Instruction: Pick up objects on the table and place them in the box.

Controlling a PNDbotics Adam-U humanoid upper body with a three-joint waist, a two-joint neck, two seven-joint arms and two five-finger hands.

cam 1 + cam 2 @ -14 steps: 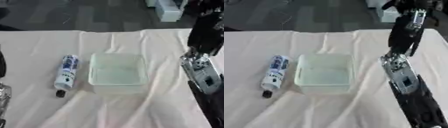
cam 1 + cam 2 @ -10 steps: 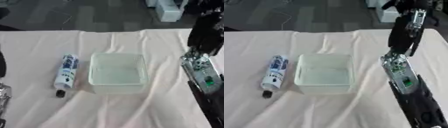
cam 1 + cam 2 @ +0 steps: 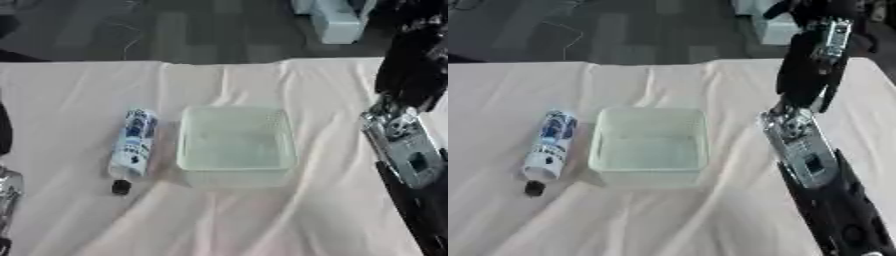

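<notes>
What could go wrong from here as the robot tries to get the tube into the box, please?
1. The tube lies close beside the clear box; fingers reaching for it might nudge the box.
2. Its small black cap is on the tube's end, but contents could leak when squeezed.
3. The wrinkled tablecloth might drag with the tube.

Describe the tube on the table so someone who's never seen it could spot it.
Start at the clear plastic box in the middle of the cream tablecloth. Just left of it lies the tube, lengthwise. It is white with blue print and a small black cap at its near end.
</notes>
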